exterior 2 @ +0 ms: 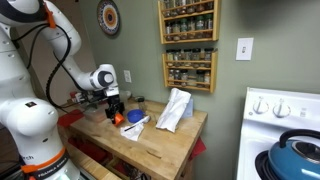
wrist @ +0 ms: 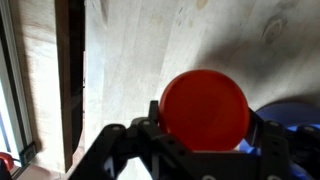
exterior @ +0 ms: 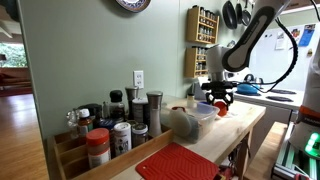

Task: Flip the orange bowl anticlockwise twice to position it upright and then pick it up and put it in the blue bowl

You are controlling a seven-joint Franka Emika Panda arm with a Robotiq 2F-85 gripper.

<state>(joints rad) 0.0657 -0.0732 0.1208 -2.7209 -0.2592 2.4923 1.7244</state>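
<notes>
Wooden counter (wrist: 130, 50) is shown. The orange bowl (wrist: 205, 105) is clamped by the tool (wrist: 205, 120), beside the blue bowl (wrist: 292, 115).

Wall (exterior: 80, 60): sage green, plain.
Fittings: round clock (exterior 2: 108, 17), wooden spice racks (exterior 2: 188, 40), white outlet (exterior 2: 243, 49).
Floor (exterior: 15, 112): warm wood boards, daylight from a window (exterior: 10, 45).
Counter (exterior 2: 172, 142): pale butcher-block; white stove (exterior 2: 285, 105) near its end.

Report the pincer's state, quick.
Pincer: closed on the orange bowl, one jaw against each side of it.
</notes>
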